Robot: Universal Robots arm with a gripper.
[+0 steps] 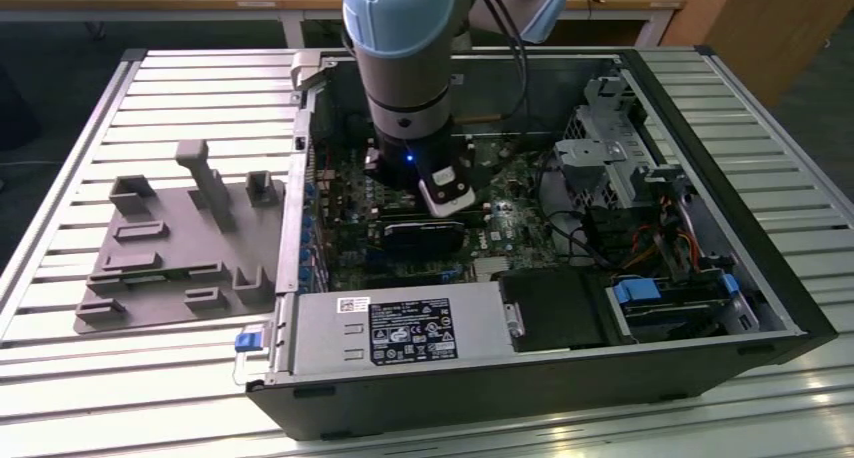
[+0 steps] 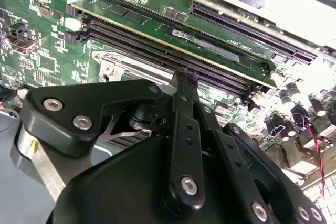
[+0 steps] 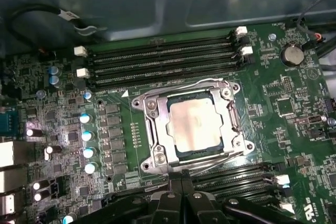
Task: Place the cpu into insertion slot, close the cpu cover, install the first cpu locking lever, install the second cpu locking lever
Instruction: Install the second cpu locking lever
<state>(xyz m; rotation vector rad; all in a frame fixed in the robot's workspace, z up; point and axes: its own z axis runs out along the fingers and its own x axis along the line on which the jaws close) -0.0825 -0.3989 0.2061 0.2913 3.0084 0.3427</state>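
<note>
First wrist view: cpu (image 3: 195, 125) seated in socket, cpu cover (image 3: 157, 141) lowered over it; locking levers judged latched; gripper (image 3: 181, 203) clenched, nothing grasped.

Slatted metal table (image 1: 174, 88) carries open computer case (image 1: 534, 378); grey moulded fixture tray (image 1: 167, 263) lies beside it, toward exterior view's left.

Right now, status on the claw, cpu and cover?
Claw shut, empty, low over the motherboard beside the socket. cpu seated in socket. cpu cover down around it. Nothing in the way.
</note>
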